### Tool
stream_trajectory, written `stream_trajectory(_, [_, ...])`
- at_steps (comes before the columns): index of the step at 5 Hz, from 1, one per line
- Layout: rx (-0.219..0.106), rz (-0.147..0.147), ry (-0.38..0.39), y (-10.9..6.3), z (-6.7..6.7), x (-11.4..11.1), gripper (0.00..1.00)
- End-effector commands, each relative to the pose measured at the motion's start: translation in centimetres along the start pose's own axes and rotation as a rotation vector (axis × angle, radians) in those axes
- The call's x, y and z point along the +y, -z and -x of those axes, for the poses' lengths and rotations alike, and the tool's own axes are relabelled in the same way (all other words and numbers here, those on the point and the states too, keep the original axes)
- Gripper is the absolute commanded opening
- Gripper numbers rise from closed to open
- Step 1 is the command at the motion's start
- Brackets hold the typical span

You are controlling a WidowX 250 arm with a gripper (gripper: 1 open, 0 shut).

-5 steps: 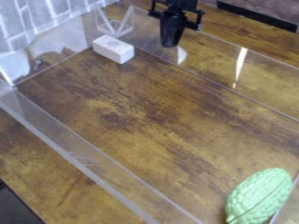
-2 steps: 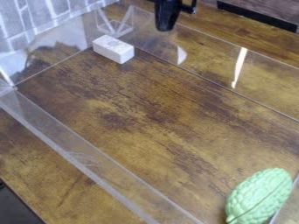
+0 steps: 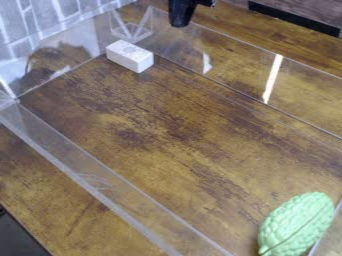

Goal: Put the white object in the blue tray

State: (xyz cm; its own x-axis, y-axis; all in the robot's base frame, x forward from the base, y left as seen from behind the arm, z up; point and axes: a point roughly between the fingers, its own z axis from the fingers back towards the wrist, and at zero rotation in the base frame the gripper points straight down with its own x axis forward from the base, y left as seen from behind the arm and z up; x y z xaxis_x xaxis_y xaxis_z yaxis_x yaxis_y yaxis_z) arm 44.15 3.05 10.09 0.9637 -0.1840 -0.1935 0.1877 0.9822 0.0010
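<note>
The white object [image 3: 130, 56] is a small plain block lying flat on the wooden table near the back left. My gripper [image 3: 182, 16] hangs at the top edge of the camera view, behind and to the right of the block and apart from it. Only its dark lower tip shows, and the fingers look pressed together with nothing between them. The blue tray is out of view.
A clear acrylic wall [image 3: 94, 180] runs diagonally across the table, with another clear panel [image 3: 274, 75] at the right. A green ribbed leaf-shaped thing [image 3: 297, 225] lies at the front right corner. A grey brick-pattern wall [image 3: 34, 25] stands at the back left.
The gripper has risen and shifted left in the picture, so most of it has slipped past the top edge. The white block has not moved.
</note>
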Motion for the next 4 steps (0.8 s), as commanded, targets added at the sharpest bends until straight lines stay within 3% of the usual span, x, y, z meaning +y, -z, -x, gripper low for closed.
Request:
stream_trajectory(1, [-0.068, -0.028, -0.011, -2.5, 0.3, 1.1, 0.0])
stream_trajectory(4, [-0.033, -0.06, -0.004, -2.0, 0.4, 2.2, 0.0])
